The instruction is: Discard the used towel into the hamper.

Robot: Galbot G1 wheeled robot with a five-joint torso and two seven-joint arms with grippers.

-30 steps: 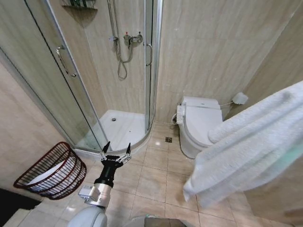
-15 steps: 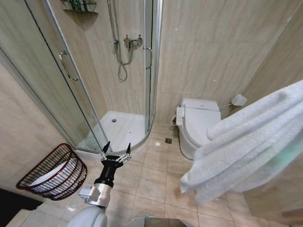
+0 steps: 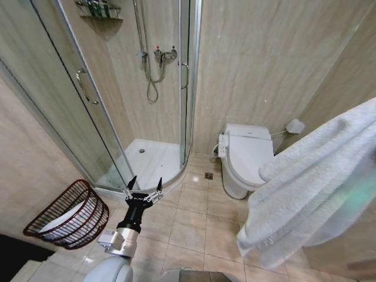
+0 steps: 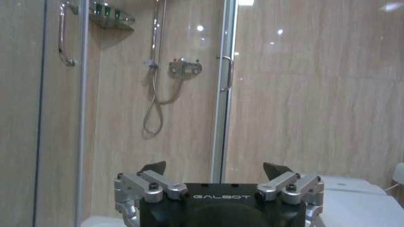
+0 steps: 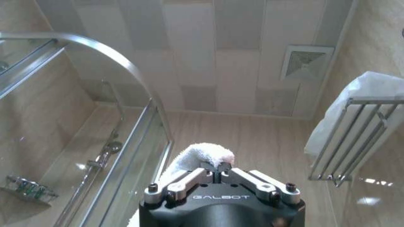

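A large white towel (image 3: 317, 188) hangs in folds on the right of the head view, above the tiled floor. In the right wrist view my right gripper (image 5: 216, 168) is shut on a bunched end of this towel (image 5: 202, 156), pointing up towards the ceiling. The hamper (image 3: 67, 214), a dark reddish-brown wire basket with something white inside, stands tilted on the floor at the lower left against the wall. My left gripper (image 3: 144, 183) is held out low in front of me, open and empty, to the right of the hamper; its fingers (image 4: 154, 168) are spread wide.
A glass shower cabin (image 3: 141, 88) fills the far left corner. A white toilet (image 3: 247, 155) stands against the back wall on the right. A wall rack (image 5: 356, 137) holds another white towel. Bare floor tiles (image 3: 194, 223) lie between hamper and toilet.
The whole head view has shifted slightly, so the camera moved. The hanging towel has swung and sits a little further right and lower. My left gripper keeps its place in the view.
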